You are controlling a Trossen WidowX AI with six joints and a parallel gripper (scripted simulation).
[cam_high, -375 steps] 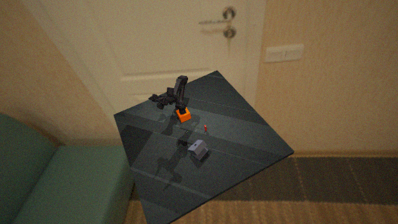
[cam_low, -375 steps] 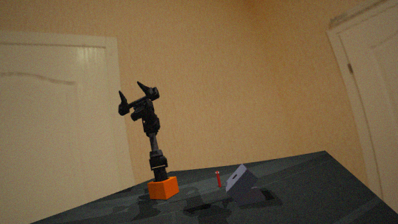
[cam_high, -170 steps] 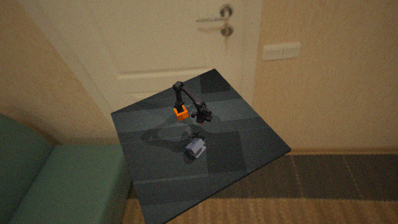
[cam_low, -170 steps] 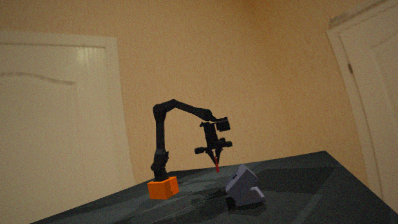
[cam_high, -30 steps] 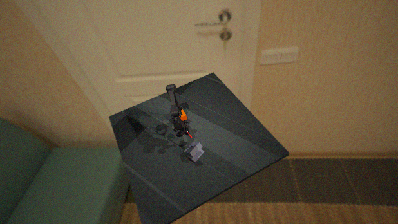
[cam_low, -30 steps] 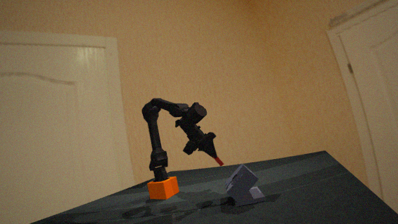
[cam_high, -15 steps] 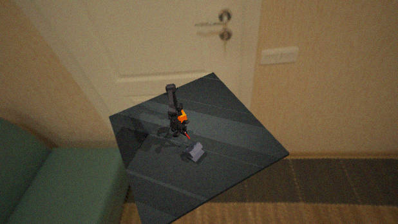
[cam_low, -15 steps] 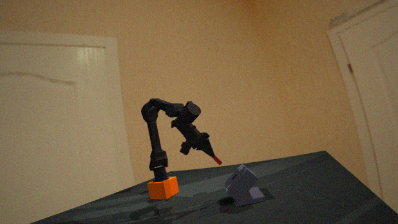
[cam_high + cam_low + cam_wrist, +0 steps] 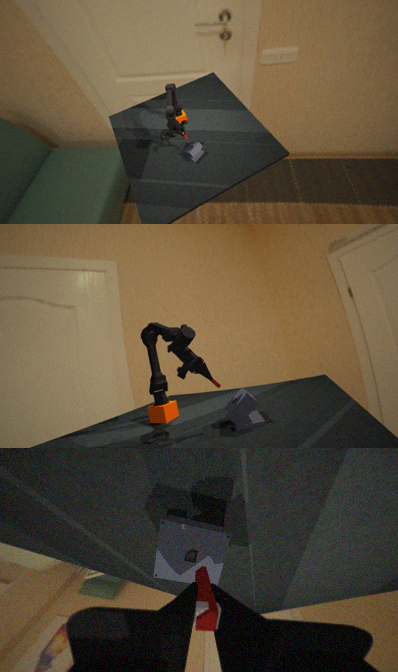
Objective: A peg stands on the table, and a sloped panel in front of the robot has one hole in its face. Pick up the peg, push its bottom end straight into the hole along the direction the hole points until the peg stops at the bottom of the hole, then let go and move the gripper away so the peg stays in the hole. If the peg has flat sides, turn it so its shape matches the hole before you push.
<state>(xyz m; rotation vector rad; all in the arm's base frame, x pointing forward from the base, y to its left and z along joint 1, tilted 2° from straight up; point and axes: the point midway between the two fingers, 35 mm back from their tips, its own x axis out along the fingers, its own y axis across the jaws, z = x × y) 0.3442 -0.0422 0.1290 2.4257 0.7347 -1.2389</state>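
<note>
The red peg is held tilted in the air, its free end pointing down toward the panel. My gripper is shut on the peg near its upper part. The grey sloped panel stands on the table, and a gap shows between it and the peg tip in the exterior view. The small dark angular hole is in the panel's face, above and left of the peg tip in the wrist view. The hole's exact shape is too small to tell.
The dark table bears the arm's orange base block and the panel. Shadows fall across the table around the panel. A green sofa stands beyond the table's left edge in the top view.
</note>
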